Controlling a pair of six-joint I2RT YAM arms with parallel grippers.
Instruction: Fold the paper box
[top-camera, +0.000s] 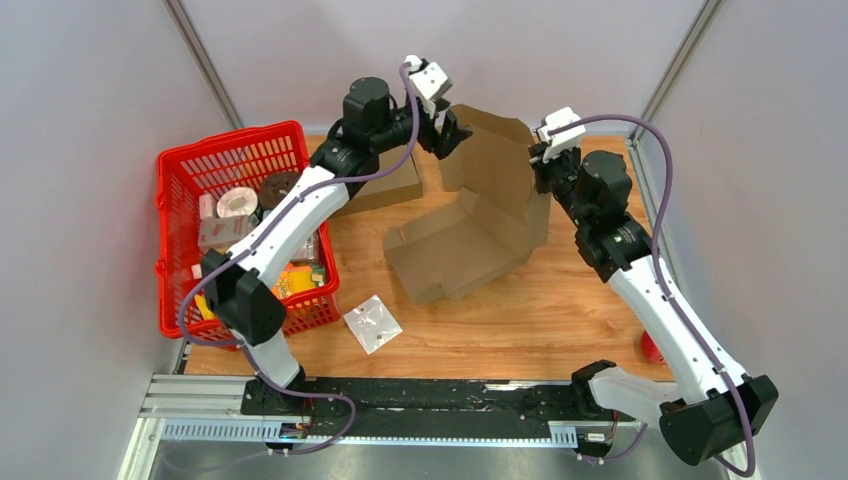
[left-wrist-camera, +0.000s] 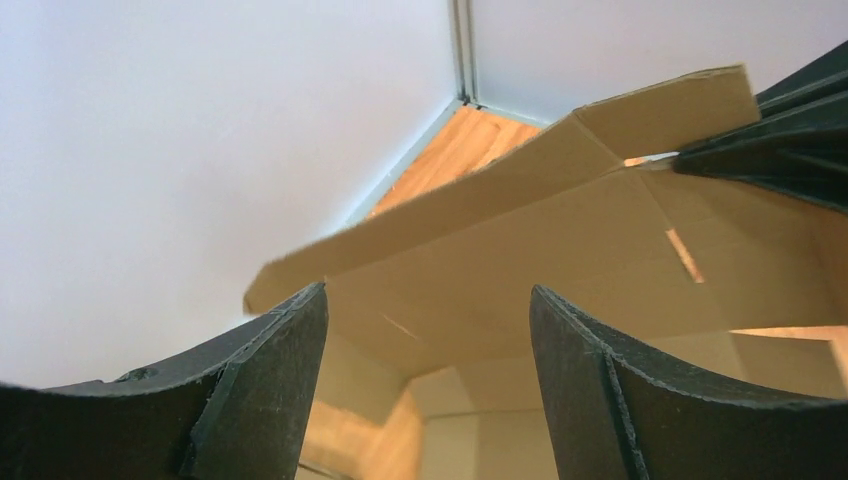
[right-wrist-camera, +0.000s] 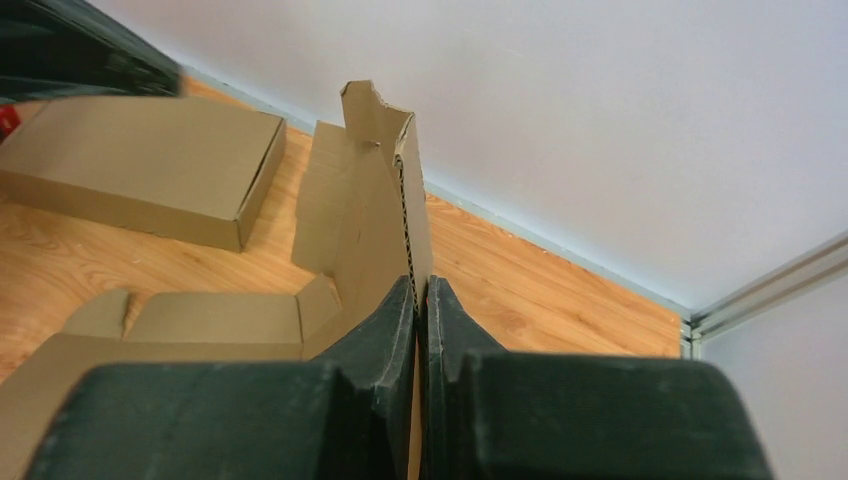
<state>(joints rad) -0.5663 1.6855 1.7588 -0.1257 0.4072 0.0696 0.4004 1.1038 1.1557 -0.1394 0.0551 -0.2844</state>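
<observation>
A brown cardboard box (top-camera: 470, 235), partly unfolded, stands on the wooden table with a tall panel raised at its back. My right gripper (top-camera: 541, 160) is shut on the right edge of that raised panel (right-wrist-camera: 385, 200); the corrugated edge runs up from between its fingers. My left gripper (top-camera: 447, 130) is open at the panel's upper left corner. In the left wrist view the box (left-wrist-camera: 560, 250) fills the space beyond the spread fingers (left-wrist-camera: 290, 370), with nothing between them.
A second, folded flat box (top-camera: 385, 185) lies behind the left arm, also in the right wrist view (right-wrist-camera: 150, 165). A red basket (top-camera: 190, 175) with several items stands at the left. A silver packet (top-camera: 372, 323) lies near the front. A red object (top-camera: 651, 347) sits behind the right arm.
</observation>
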